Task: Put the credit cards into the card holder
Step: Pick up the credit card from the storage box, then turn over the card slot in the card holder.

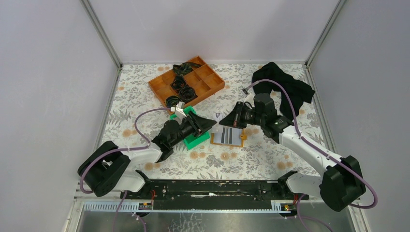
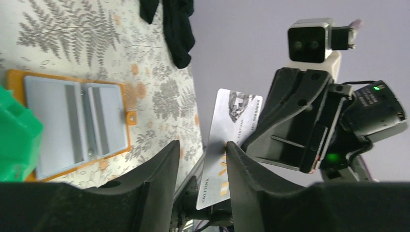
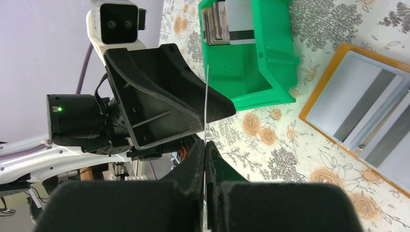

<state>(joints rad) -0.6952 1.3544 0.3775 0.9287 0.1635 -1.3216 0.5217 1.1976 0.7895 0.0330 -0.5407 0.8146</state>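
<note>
A silver card (image 2: pixel 233 118) is held off the table (image 1: pixel 251 162), in the air between the two gripper tips. In the top view the tips are seen meeting between the green bin (image 1: pixel 197 140) and the wallet (image 1: pixel 227 137), over the wallet's far-left corner.

The right gripper (image 3: pixel 205 147) is clamped tight on the silver card. In the right wrist view the card is seen edge-on as a thin pale line running up from the pinched fingers.

The left gripper (image 2: pixel 200 154) is partly open. Its fingers (image 2: pixel 162 179) are spread with the card's printed end in the gap, close against one finger. Contact with that finger cannot be told. Nothing is gripped by the left gripper.

The wallet is laid open and flat on the flowered table, pale grey inside facing up and an orange border all round. Its small snap tab (image 2: pixel 129 116) sticks out from one edge. Darker strips are seen across both inner panels.

The green bin is placed just left of the wallet, partly under the left gripper. Stacked cards (image 3: pixel 227 24) are stood on edge at one end of it, one showing a dark stripe.

An orange tray (image 1: pixel 186 82) with compartments is set at the far side, and black tangled items are seen in several of its compartments. A black cloth (image 1: pixel 285 87) is bunched at the far right, behind the right arm.
</note>
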